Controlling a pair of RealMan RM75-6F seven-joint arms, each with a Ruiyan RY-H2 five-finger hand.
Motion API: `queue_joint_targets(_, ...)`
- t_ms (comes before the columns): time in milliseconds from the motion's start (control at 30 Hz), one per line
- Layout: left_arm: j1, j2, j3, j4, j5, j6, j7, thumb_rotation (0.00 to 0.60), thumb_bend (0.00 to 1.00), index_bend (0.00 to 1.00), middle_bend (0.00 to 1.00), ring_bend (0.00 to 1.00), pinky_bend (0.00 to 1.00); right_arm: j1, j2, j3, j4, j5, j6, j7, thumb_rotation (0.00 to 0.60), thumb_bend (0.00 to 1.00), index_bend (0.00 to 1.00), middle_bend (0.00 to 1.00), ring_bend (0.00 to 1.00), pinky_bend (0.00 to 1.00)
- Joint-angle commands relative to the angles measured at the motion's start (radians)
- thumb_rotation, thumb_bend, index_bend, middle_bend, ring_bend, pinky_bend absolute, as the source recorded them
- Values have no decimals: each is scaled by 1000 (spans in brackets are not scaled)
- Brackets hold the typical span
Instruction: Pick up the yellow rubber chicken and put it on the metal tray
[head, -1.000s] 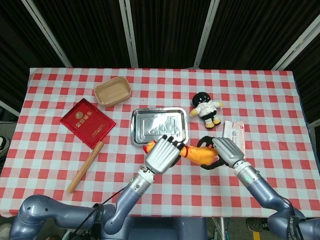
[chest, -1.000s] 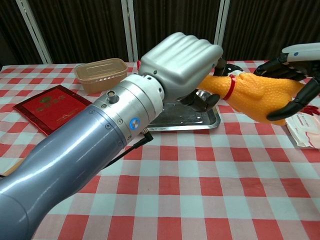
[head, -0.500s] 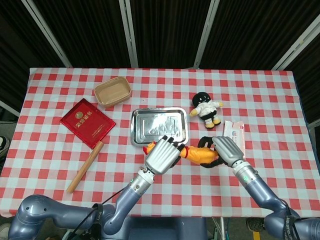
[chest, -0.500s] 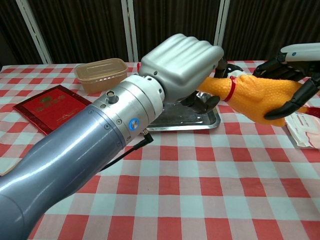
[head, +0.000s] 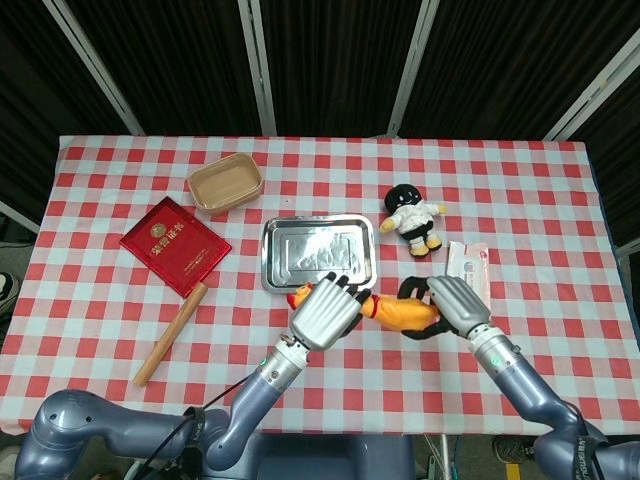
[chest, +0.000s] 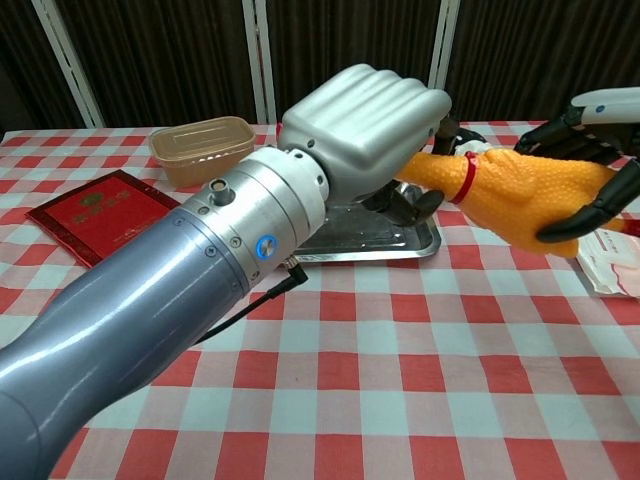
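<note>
The yellow rubber chicken (head: 400, 312) with a red band at its neck hangs well above the cloth, near the front edge of the metal tray (head: 300, 250). My left hand (head: 325, 310) grips its neck and head end, fingers curled around it. My right hand (head: 450, 302) holds the body from the other side, dark fingers above and below it. In the chest view the chicken (chest: 520, 190) stretches between the left hand (chest: 365, 120) and the right hand (chest: 600, 110), in front of the tray (chest: 400, 240), which holds nothing.
A brown bowl (head: 226, 184) and a red booklet (head: 175, 245) lie to the left of the tray. A wooden stick (head: 170, 335) lies below the booklet. A black-and-white plush toy (head: 413, 218) and a white packet (head: 468, 265) sit to the right of the tray.
The chicken's body and my right hand have shifted slightly to the right in the chest view. My left hand keeps its grip in about the same place.
</note>
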Motion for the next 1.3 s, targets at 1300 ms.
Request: queue_joint_targets(1300,171,175,82,129,122,91,-472,600,671,636,647,545,632,-150,75,-15,99,-109,199,66,600,0,0,0,0,88)
